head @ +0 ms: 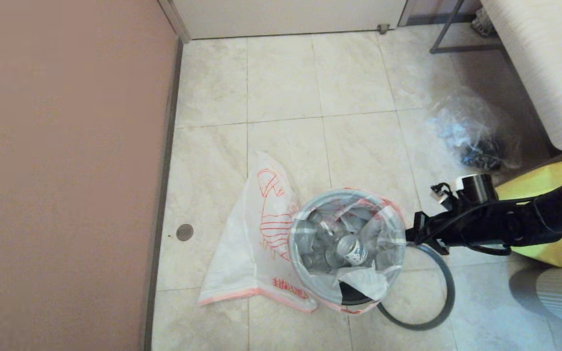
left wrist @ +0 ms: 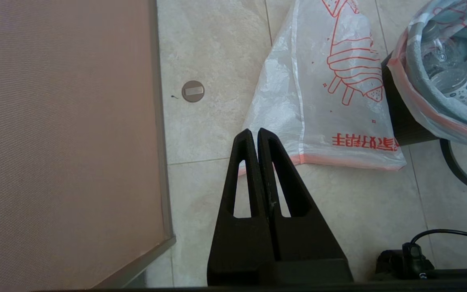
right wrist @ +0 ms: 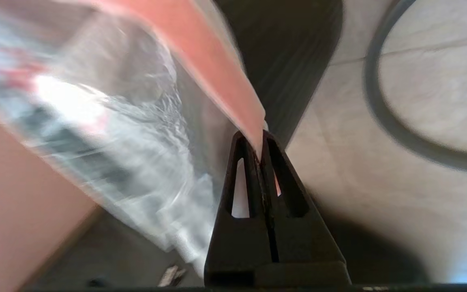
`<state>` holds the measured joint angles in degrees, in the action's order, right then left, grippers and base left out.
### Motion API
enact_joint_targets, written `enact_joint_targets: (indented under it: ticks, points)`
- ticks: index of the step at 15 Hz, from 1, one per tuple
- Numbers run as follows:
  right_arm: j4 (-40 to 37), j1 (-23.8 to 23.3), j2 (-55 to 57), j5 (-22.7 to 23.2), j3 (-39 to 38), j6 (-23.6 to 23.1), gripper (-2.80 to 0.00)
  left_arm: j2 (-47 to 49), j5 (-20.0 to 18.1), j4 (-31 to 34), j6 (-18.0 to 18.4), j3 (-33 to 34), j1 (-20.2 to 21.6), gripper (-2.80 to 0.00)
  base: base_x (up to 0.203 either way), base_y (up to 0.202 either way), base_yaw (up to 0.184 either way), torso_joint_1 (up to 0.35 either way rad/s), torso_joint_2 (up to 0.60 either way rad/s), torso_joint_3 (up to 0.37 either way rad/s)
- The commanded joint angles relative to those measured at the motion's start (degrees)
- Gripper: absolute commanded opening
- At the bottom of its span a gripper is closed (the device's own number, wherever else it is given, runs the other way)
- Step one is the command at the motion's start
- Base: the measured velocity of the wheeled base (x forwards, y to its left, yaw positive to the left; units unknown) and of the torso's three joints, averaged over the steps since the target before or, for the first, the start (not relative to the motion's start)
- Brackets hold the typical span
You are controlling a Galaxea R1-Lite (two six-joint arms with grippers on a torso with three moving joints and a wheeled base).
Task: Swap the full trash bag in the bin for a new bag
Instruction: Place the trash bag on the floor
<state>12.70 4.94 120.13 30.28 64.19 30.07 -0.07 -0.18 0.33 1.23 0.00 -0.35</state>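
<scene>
On the tiled floor point(head: 359, 73), well clear of the brown wall on the left, the bin point(left wrist: 403, 121), a small black bucket, stands holding the full trash bag point(head: 354, 243). Its white translucent film is folded out over the rim, pink-orange band showing, and clear bottles and a blue-white label show through. Just left of the bin, touching it, the new bag point(head: 256, 234) lies flat on the floor, thin and white with a red line drawing, bold red characters and a pink-orange hem. A thin grey ring point(head: 437, 302) lies on the floor at the bin's right. From the right, the right hand point(right wrist: 262, 140) is clenched on the full bag's pink-orange band. Nearer the wall, the left hand point(left wrist: 253, 134) hangs clenched, empty.
</scene>
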Motion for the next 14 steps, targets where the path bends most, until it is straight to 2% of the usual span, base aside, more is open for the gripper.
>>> enact_joint_targets:
  ticks: [1, 4, 7, 12, 14]
  points:
    - [0.11, -1.13, -5.10, 2.32, -1.73, 1.38, -2.80, 0.07, 0.00, 0.02, 0.00, 0.00, 0.00, -2.80, 0.000, 0.000, 0.000, 0.000, 0.00, 0.000]
    - [0.13, -4.85, -10.32, 10.85, -5.11, 6.19, -2.80, 0.07, 0.00, 0.02, 0.00, 0.00, 0.00, -2.80, 0.000, 0.000, 0.000, 0.000, 0.00, 0.000]
    - [0.05, -5.37, -11.26, 16.32, -5.57, 8.99, -2.80, 0.07, 0.00, 0.02, 0.00, 0.00, 0.00, -2.80, 0.000, 0.000, 0.000, 0.000, 0.00, 0.000]
    - [-0.37, 1.20, -9.91, 17.92, -4.92, 9.82, -2.80, 0.04, 0.00, 0.02, 0.00, 0.00, 0.00, -2.80, 0.000, 0.000, 0.000, 0.000, 0.00, 0.000]
    - [0.02, 3.46, -8.95, 21.53, -3.37, 13.39, -2.80, 0.06, 0.00, 0.02, 0.00, 0.00, 0.00, -2.80, 0.000, 0.000, 0.000, 0.000, 0.00, 0.000]
